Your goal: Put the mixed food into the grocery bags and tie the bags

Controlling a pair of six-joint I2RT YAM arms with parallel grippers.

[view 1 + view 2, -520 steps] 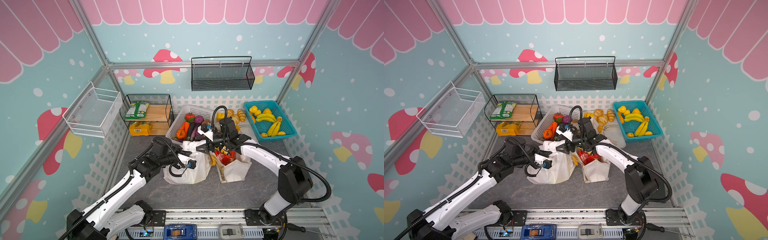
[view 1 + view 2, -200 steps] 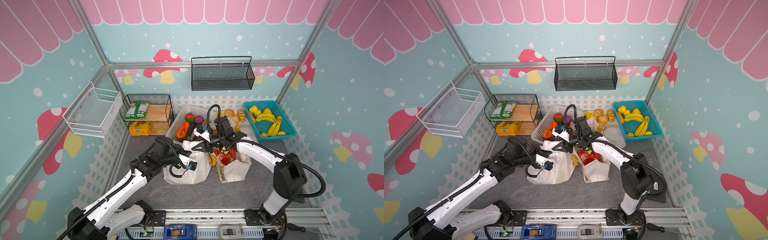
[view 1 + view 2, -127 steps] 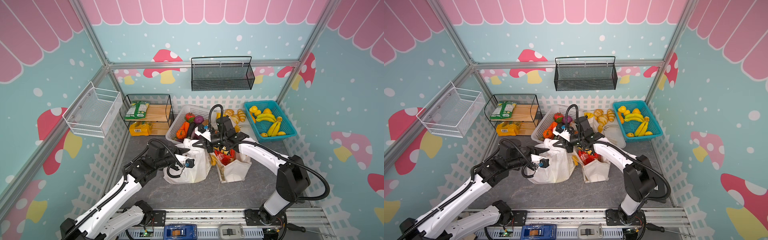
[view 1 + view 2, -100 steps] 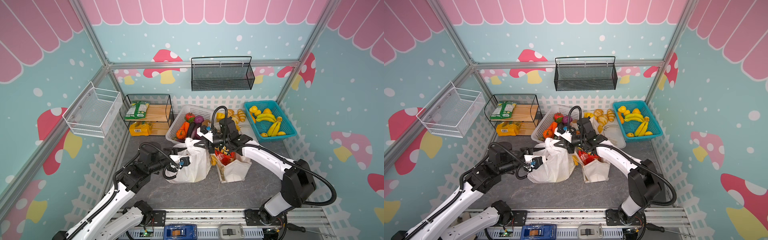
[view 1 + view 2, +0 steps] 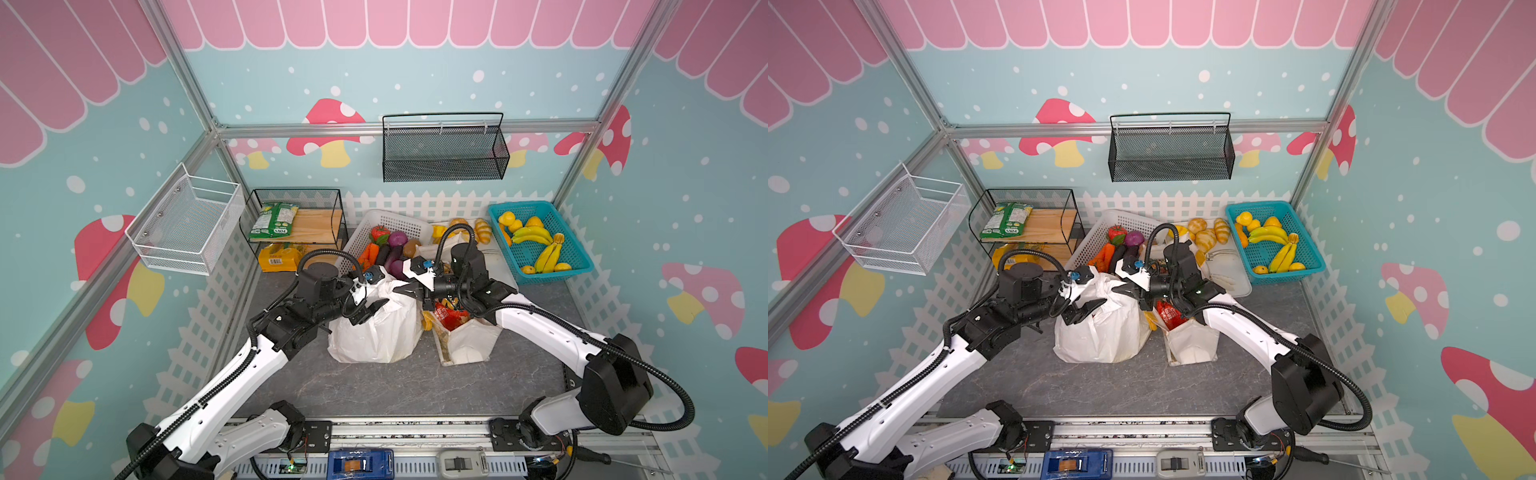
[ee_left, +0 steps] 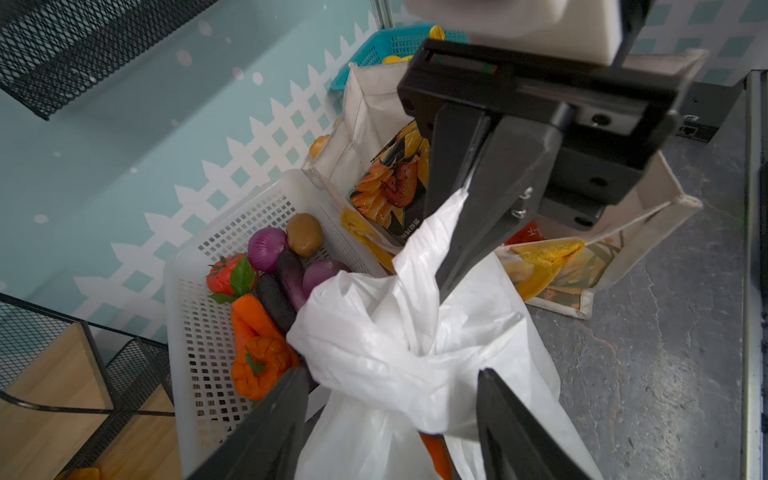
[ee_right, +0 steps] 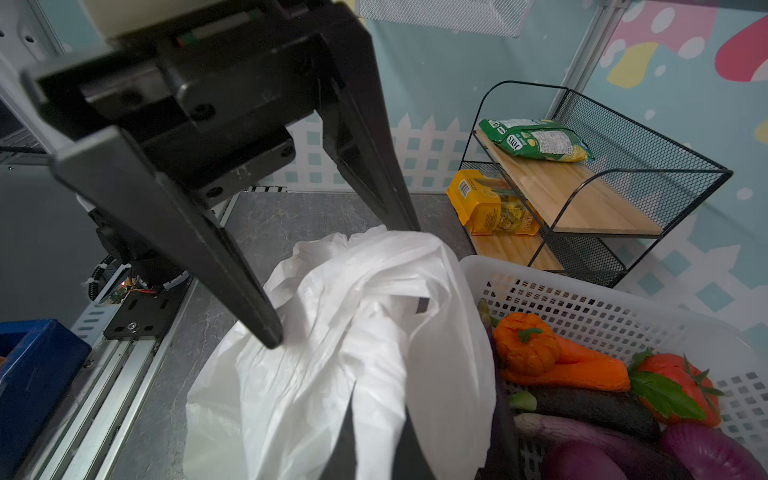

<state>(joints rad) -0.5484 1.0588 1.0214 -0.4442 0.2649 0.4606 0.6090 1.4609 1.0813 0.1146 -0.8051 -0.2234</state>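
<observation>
The white plastic grocery bag (image 5: 374, 332) stands mid-table with its handles twisted together on top (image 6: 399, 353). My left gripper (image 5: 374, 297) is open, and its fingers (image 6: 291, 407) stand either side of that twist without pinching it. My right gripper (image 5: 401, 291) is shut on one white handle strip (image 7: 374, 399) and holds it taut. The cream canvas tote (image 5: 469, 340) stands right of it with a red crisp packet (image 5: 449, 318) and a yellow-and-dark snack packet (image 6: 395, 183) inside. Something orange (image 6: 432, 451) shows through the plastic bag.
A white basket (image 5: 399, 224) of aubergines, onions and carrots sits right behind the bags. A teal basket (image 5: 540, 266) of bananas and round fruits is at the back right. At the back left, a wire shelf (image 5: 336, 208) holds a green packet and a yellow one. A white fence (image 5: 415, 203) rings the floor.
My left gripper has opened and let go of the plastic bag's handle, after swinging back to the left. My right gripper has shut on the other handle and keeps it pulled up.
</observation>
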